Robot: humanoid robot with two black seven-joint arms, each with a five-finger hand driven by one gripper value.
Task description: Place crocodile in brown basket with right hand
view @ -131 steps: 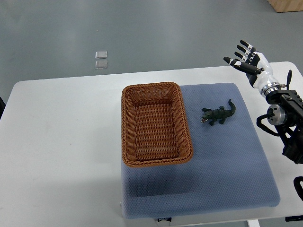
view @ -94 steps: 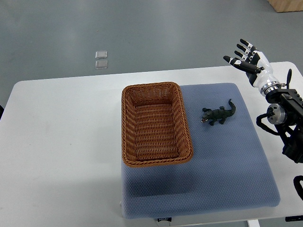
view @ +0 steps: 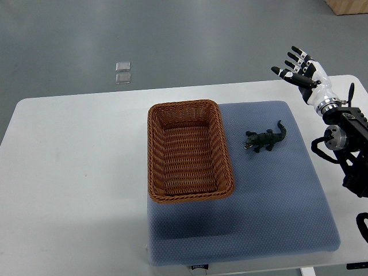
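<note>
Top view. The grey floor (view: 190,34) frames a white tabletop (view: 75,172), which carries everything the task needs. Over its right half lies a blue padded mat (view: 276,201). We judge that it is there to cushion the objects and keep them from sliding.

The brown basket (view: 150,155) sits on the mat's left part, its left rim reaching about to the mat's edge. It stands upright with its long side running away from us and its mouth open upward, and it holds nothing. We read this as the goal container, ready to receive from above.

The right arm (view: 345,138) enters from the right edge and rises along it. The right hand (view: 303,73) is raised at the far right corner of the tabletop, well apart from both objects. Its fingers (view: 295,52) are spread and hold nothing, a posture we take as readiness for a reach that has not begun. The left arm does not appear.

The crocodile (view: 265,138) lies flat on the mat, just right of the basket and clear of its rim. Its head points toward the basket and its tail toward the hand, so the approach from the right is unobstructed.

Two small clear squares (view: 122,72) lie on the floor beyond the tabletop and play no part in the task.
</note>
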